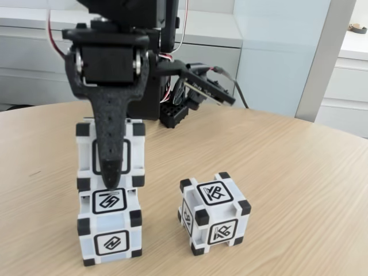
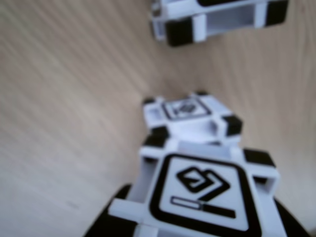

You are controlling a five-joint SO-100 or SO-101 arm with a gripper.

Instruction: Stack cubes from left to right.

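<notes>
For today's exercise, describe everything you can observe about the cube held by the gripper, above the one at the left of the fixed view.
The held cube is white, plastic-looking, with black corner blocks and a black-framed symbol on each visible face. In the wrist view its top face shows an angular glyph above a bar. It sits upright, at or just above the top of the lower cube; contact cannot be confirmed. A black finger of the gripper crosses its front face. The third cube stands apart to its right on the wooden table.

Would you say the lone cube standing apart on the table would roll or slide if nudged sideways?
The lone cube probably slides rather than rolls: it rests on a flat face on the smooth wooden table. It looks like stiff plastic, likely light. Its black corner blocks might catch slightly and turn it.
</notes>
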